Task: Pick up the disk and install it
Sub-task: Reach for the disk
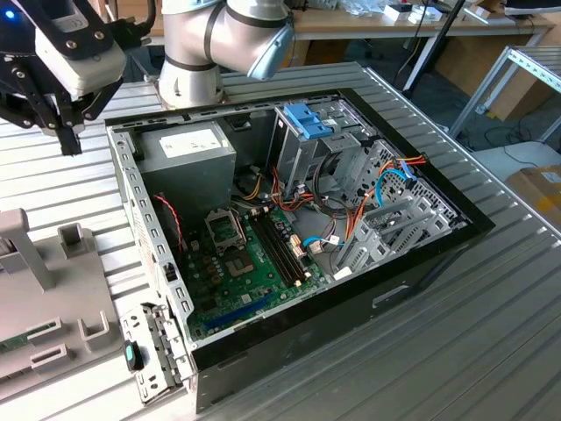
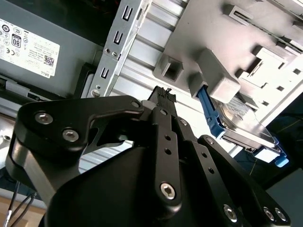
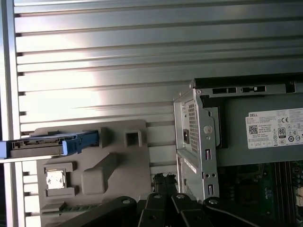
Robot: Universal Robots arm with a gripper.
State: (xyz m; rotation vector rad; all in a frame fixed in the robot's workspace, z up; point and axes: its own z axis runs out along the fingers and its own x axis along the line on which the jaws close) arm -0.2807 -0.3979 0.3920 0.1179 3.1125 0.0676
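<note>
- My hand [image 2: 162, 96]: fingers closed together, gripping nothing; poised over the ribbed tabletop [image 3: 94, 56], just beside the open computer case [image 1: 289, 346].
- Disk [image 3: 40, 144]: blue-railed, lodged at the grey fixture [image 3: 118, 161], apart from my hand.

disk [image 3: 41, 144] in fixture tray [image 3: 135, 165], tray beside computer case [image 1: 351, 309]

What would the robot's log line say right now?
gripper: shut, empty | disk: resting in grey holder, untouched | position: above table beside open computer case
</note>
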